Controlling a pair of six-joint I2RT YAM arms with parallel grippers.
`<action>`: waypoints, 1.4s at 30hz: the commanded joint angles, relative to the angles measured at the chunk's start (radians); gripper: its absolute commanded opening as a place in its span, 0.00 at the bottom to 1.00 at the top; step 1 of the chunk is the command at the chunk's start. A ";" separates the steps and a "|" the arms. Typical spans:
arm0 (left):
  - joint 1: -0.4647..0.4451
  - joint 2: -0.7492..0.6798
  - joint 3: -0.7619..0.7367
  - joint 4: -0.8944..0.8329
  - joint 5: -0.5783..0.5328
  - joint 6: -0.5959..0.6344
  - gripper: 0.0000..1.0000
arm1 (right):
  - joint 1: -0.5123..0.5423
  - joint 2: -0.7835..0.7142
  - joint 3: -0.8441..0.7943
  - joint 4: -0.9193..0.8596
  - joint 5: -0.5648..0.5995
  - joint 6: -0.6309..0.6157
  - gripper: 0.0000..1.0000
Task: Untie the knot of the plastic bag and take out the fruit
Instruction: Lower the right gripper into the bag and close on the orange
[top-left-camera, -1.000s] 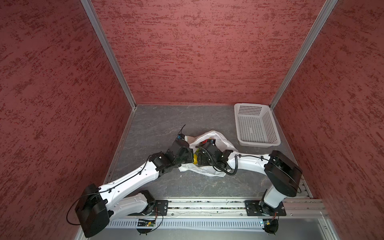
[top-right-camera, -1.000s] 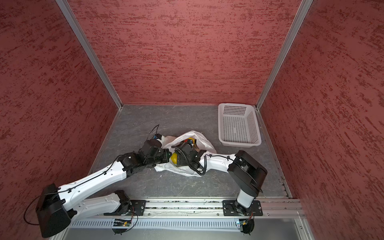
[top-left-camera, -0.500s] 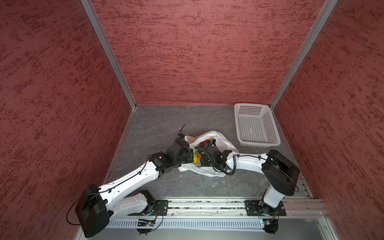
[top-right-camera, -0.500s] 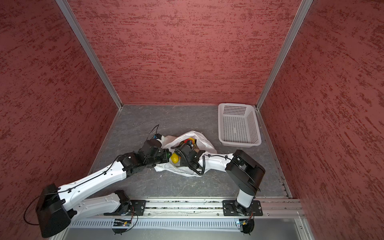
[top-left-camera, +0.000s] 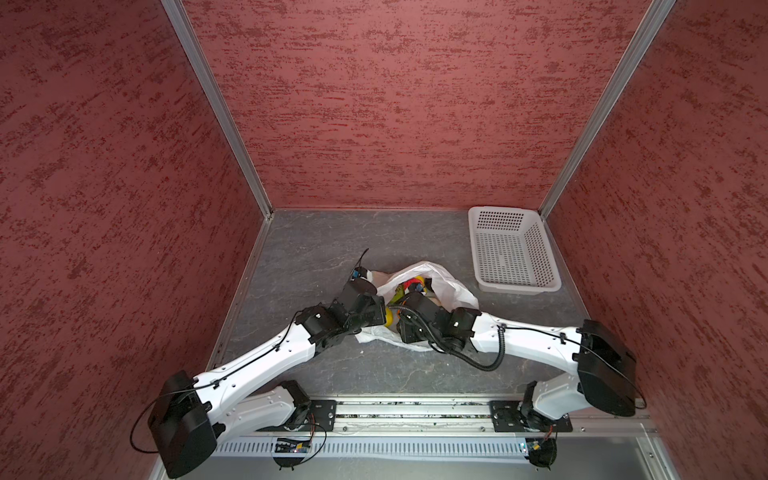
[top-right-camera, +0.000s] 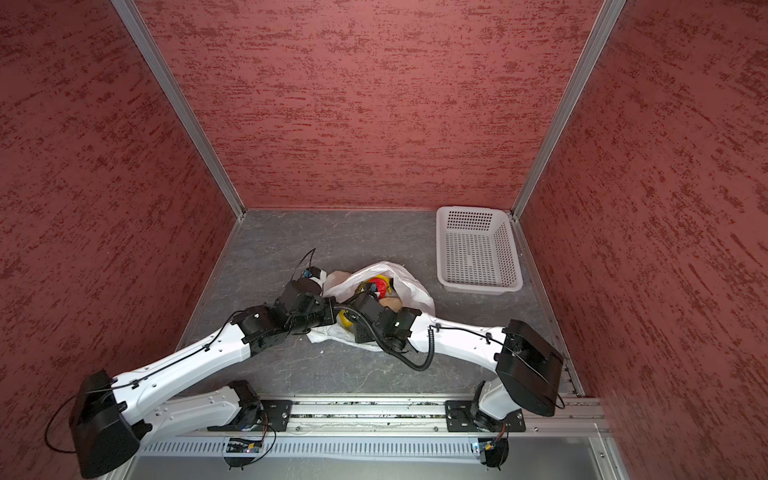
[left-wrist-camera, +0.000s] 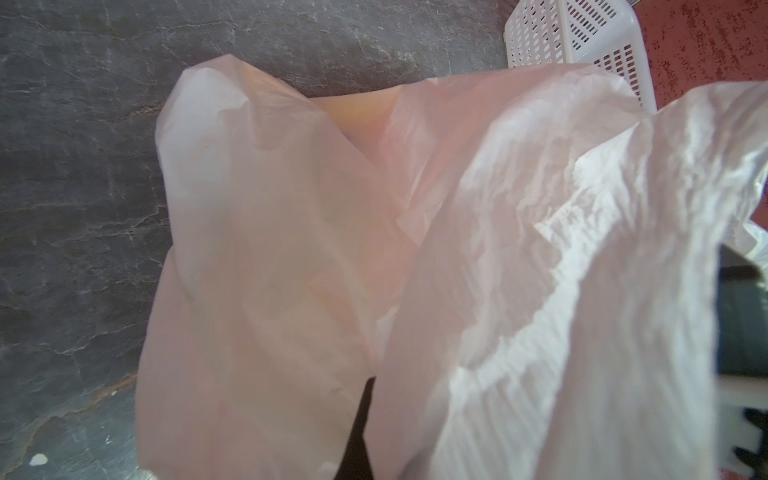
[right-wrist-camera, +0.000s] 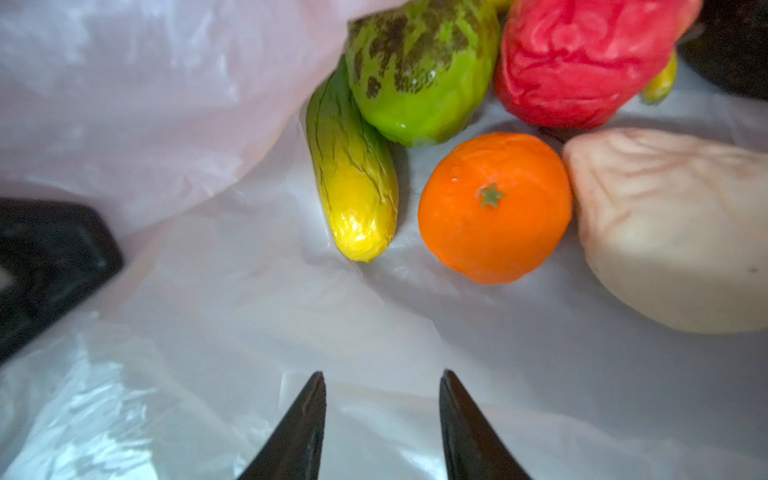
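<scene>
Judging from how the things lay, you had the first half of the task behind you: no knot was to be seen, and the plastic bag (top-left-camera: 451, 286) lay on the table (top-left-camera: 316, 257) with its mouth wide open, near the middle and only a short way from the white basket (top-left-camera: 517, 286) in the far right corner. The second half was not yet begun: all the fruit (top-left-camera: 412, 284) that I could find was inside the bag, and the basket held nothing.

Your left gripper (top-left-camera: 376, 312) was closed, and as far as the plastic draped over the left wrist view let me judge, it pinched the left edge of the bag and held it up. Your right gripper (right-wrist-camera: 382, 376) was inside the mouth of the bag, its jaws apart with nothing between them, and its tips touched no piece.

Counting in the right wrist view, you had one orange ball (right-wrist-camera: 494, 208), one yellow-green oblong piece (right-wrist-camera: 353, 183), one green mottled piece (right-wrist-camera: 424, 70), one bumpy red piece (right-wrist-camera: 582, 62), one large beige piece (right-wrist-camera: 673, 232) and one dark piece (right-wrist-camera: 735, 45) cut by the frame edge: six pieces. A small yellow tip (right-wrist-camera: 660, 83) showed behind the red one, too little of it to name. Of the bag there was one, and of the basket one
</scene>
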 joint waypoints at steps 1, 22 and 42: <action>0.003 -0.014 -0.015 0.007 -0.005 -0.008 0.00 | -0.002 0.012 0.021 -0.049 0.090 0.011 0.56; -0.043 0.008 -0.026 -0.023 0.034 -0.001 0.00 | -0.154 0.213 0.021 0.224 -0.082 0.299 0.92; -0.036 0.006 -0.025 -0.017 0.033 -0.003 0.00 | -0.190 0.377 0.124 0.151 0.017 0.240 0.75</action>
